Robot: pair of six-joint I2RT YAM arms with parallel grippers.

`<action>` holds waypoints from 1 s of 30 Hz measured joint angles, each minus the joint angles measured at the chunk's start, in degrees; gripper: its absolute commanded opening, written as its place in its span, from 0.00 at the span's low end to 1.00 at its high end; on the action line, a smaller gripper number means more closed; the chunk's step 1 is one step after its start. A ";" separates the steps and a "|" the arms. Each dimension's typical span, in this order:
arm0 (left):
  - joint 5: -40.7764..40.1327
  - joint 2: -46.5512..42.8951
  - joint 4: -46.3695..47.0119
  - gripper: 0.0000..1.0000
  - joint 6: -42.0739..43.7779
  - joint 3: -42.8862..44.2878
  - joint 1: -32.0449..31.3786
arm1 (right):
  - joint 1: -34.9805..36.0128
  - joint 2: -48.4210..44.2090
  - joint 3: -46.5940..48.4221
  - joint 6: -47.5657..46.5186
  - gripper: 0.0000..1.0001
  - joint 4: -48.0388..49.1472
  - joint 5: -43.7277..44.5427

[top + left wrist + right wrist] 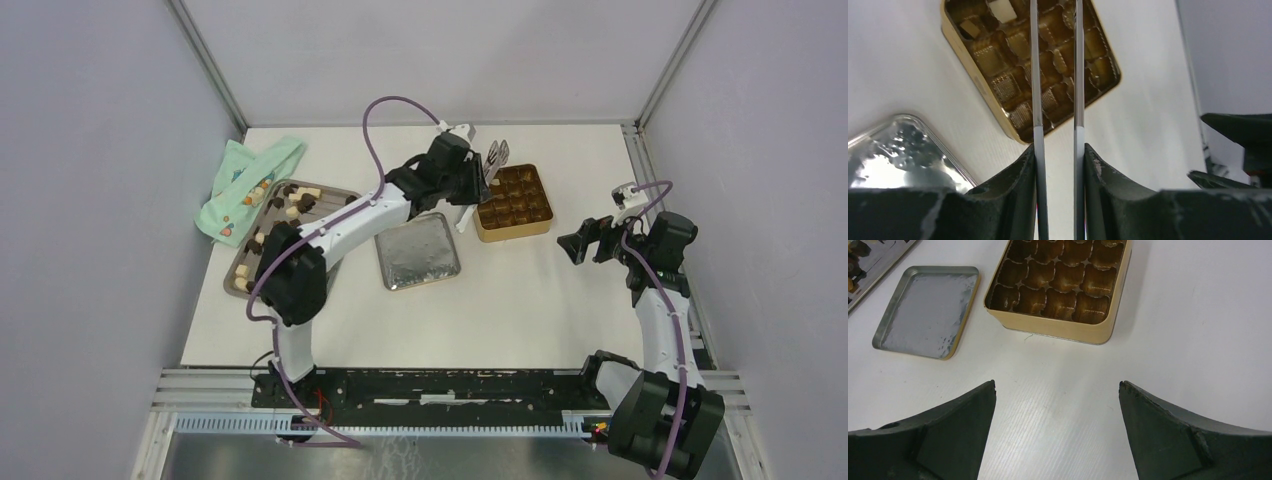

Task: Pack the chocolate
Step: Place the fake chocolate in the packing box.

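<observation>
The left fingers (pixel 1023 170) are clenched on the long metal tweezers (pixel 1034 75), pressing the two blades close and parallel. The blades reach out over the gold tin (pixel 1058 330). Their tips run out of the wrist view and are too small to read from above, so I cannot tell whether a piece is pinched between them.

Most of the chocolate (pixel 290 205) lies on the metal tray (pixel 338 190) at the left of the counter (pixel 520 290), beside a green cloth (pixel 245 185). One cream-white piece and one brown piece already sit in compartments at the far side of the tin. The tin's lid (pixel 418 250) lies upside down between tray and tin. The right fingers (pixel 958 420) are spread wide, grasp nothing, and hang near the tin but apart from it.

Several things could go wrong from here:
- **Tweezers shifting:** the smooth blades are pinched only near their middle, so they could twist or slide in the grasp. The tips would then miss the chosen compartment.
- **A dropped piece:** any slackening of the squeeze would release a carried piece early. It could land across a divider or on top of a filled cell.
- **The tin moving:** nothing holds the tin, so a blade catching its rim or the ridged liner could push it across the counter.
- **Going too deep:** lowering the tips too far might crush the thin liner.
</observation>
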 measured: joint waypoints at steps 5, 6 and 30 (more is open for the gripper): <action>-5.60 5.42 -1.22 0.02 3.87 5.11 -1.55 | -0.02 -0.11 -0.09 0.00 0.98 0.02 0.02; -6.34 6.34 -1.20 0.02 4.66 5.92 -1.90 | -0.04 -0.13 -0.09 0.00 0.98 0.02 0.02; -10.01 16.74 -1.88 0.14 13.31 13.57 -4.35 | -0.13 -0.17 -0.09 0.00 0.98 0.02 0.02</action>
